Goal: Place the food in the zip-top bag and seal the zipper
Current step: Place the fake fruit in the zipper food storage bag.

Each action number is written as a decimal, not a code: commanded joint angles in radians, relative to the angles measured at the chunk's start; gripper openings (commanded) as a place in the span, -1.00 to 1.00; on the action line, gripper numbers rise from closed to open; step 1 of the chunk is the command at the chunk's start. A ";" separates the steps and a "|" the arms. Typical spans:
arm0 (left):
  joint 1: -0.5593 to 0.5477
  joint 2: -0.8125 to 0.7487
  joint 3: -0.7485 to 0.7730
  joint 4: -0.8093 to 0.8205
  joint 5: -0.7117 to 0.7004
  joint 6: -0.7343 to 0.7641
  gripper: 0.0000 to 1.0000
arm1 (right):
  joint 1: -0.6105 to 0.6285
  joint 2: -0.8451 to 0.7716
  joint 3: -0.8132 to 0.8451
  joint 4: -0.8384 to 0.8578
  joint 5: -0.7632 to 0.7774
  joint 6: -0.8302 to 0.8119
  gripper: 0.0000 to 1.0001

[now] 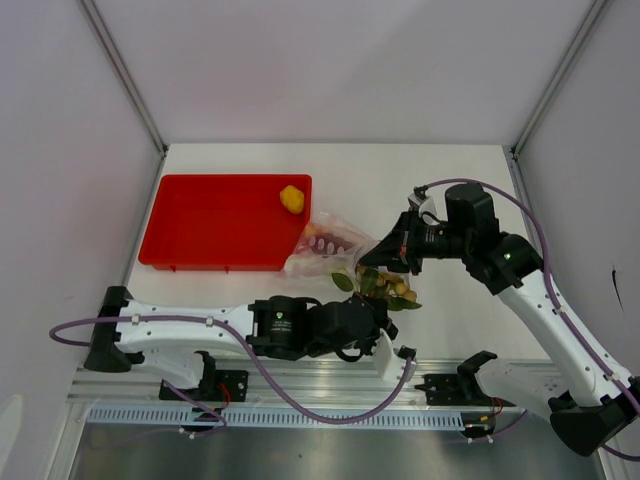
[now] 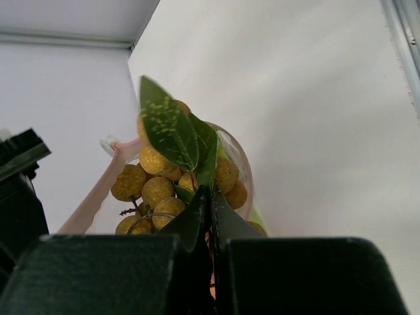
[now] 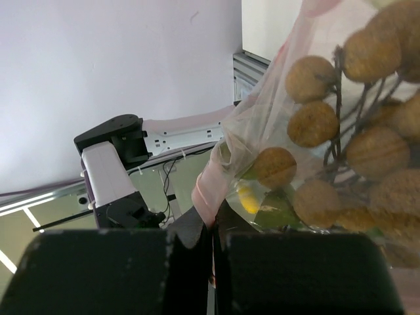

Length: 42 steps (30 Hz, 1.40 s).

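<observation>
Left gripper (image 2: 210,197): one of two; its two black fingers are pressed together on a green leaf at the foot of the berry bunch, right in front of the left wrist camera
Right gripper (image 3: 211,230): the second; both fingers are clamped together on the bag's mouth edge, with the pink-red strip rising from between them
Bunch of tan round berries (image 2: 157,191): one bunch on thin brown stems, roughly ten berries showing in the left wrist view; it sits between the two grippers at the bag's mouth, and from the right wrist view berries are seen through the plastic
Green leaves (image 2: 167,131): at least three, broad and speckled, standing up from the bunch
Clear crinkly zip-top bag with faint pink dots (image 1: 335,240): one; held up by the right gripper over the white table (image 1: 450,170), by the tray's near right corner
Pink-red zipper strip (image 3: 209,180): one; pinched by the right gripper and running beside the berries
Small yellow-orange fruit (image 1: 291,198): one; alone in the tray by its far right corner, apart from the bag
Red plastic tray (image 1: 200,225): one; shallow, rectangular, on the table's left side
Other bag contents: a small yellow shape and something green show through the plastic, too blurred to name
</observation>
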 commanded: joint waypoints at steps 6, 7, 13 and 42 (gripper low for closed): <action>0.084 -0.026 -0.024 0.130 -0.139 -0.100 -0.99 | 0.013 -0.037 0.008 0.083 -0.063 0.036 -1.00; 0.089 -0.029 -0.025 0.139 -0.148 -0.107 -0.99 | 0.013 -0.037 0.009 0.082 -0.063 0.033 -1.00; 0.098 -0.102 -0.027 0.162 -0.130 -0.223 -0.40 | 0.015 -0.033 0.006 0.039 -0.047 -0.023 -1.00; 0.098 -0.621 -0.093 0.122 -0.144 -0.949 0.99 | -0.003 -0.072 -0.006 -0.085 0.032 -0.241 -1.00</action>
